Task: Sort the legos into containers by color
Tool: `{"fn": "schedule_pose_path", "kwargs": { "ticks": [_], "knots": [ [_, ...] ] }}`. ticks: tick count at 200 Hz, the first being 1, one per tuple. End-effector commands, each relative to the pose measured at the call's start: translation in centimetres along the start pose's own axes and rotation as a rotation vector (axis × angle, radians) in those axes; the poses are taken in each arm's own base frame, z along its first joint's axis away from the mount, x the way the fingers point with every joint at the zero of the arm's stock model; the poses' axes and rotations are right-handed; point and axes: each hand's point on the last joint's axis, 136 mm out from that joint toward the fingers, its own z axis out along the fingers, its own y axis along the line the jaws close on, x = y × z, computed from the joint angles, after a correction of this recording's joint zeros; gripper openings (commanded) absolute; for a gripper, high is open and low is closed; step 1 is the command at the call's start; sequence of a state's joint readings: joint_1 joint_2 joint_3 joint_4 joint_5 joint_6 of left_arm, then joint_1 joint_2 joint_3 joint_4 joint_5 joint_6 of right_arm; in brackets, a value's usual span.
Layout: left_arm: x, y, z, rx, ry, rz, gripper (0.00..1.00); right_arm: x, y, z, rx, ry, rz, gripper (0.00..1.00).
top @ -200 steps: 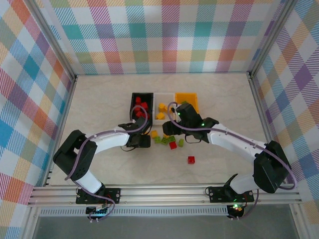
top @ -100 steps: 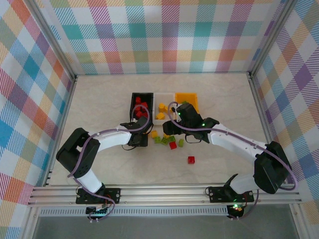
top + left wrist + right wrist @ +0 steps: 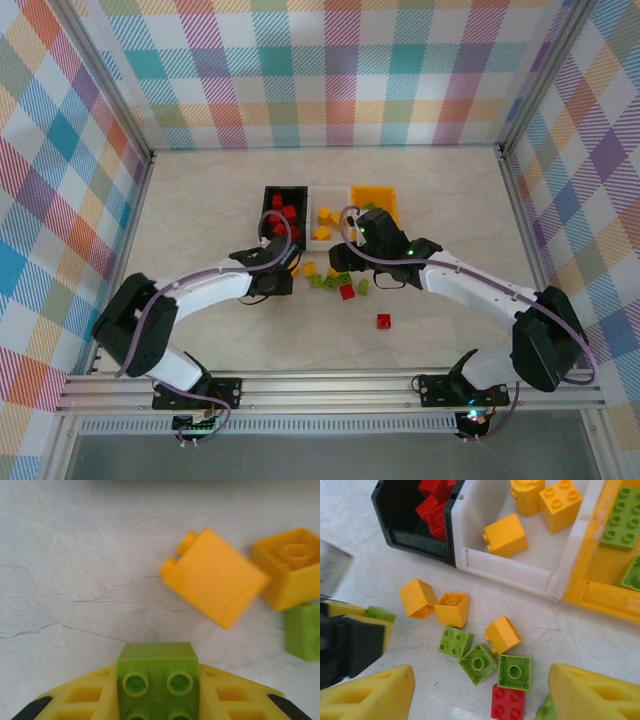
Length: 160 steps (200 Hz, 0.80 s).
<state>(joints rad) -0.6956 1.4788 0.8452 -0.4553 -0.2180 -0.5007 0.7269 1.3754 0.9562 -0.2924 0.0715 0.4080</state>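
My left gripper [image 3: 158,692] is shut on a lime green lego [image 3: 157,662], studs facing the camera, just above the table. In the top view it [image 3: 283,274] sits left of the loose pile [image 3: 335,280], below the black bin [image 3: 268,205]. Two orange legos [image 3: 215,577] lie ahead of it. My right gripper [image 3: 480,692] hangs open above the pile of green [image 3: 455,642], orange [image 3: 502,634] and red [image 3: 507,702] legos. The white bin [image 3: 510,567] holds orange legos. Green legos lie in the orange-yellow bin [image 3: 605,597], red ones in the black bin [image 3: 415,540].
A single red lego [image 3: 383,321] lies apart, on the near side of the pile. The three bins stand side by side at the table's middle. Metal frame rails [image 3: 330,392] run along the near edge, and checked walls close in the other sides.
My left gripper has closed on the lime green lego and shifted slightly left. The right gripper has stayed open and barely moved.
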Motion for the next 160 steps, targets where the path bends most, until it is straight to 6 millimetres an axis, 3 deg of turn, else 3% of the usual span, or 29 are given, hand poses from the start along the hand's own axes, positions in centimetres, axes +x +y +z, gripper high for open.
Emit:
{"fn": "schedule_pose_path", "kwargs": {
  "ticks": [1,36,62,103,126,160],
  "knots": [
    [-1.7,-2.0,-3.0,0.064,-0.041,0.013,0.32,-0.4,-1.5,-1.1,0.026,-0.045,0.044,0.71],
    [-6.2,-6.9,-4.8,0.185,-0.084,0.021,0.32,1.0,-4.6,-2.7,0.088,-0.079,0.108,0.72],
    [-9.5,-11.8,-4.3,0.262,-0.088,0.043,0.31,2.7,-6.2,-3.2,0.115,-0.071,0.149,0.72],
    [-14.2,-18.8,-2.5,0.299,-0.093,0.117,0.3,4.2,-6.7,-3.4,0.119,-0.051,0.167,0.72],
    [-15.9,-21.2,-0.9,0.295,-0.079,0.137,0.29,4.4,-7.0,-3.6,0.127,-0.048,0.166,0.72],
    [-17.1,-22.4,1.6,0.241,-0.052,0.154,0.3,4.6,-7.2,-3.8,0.129,-0.047,0.17,0.72]
  ]
}}
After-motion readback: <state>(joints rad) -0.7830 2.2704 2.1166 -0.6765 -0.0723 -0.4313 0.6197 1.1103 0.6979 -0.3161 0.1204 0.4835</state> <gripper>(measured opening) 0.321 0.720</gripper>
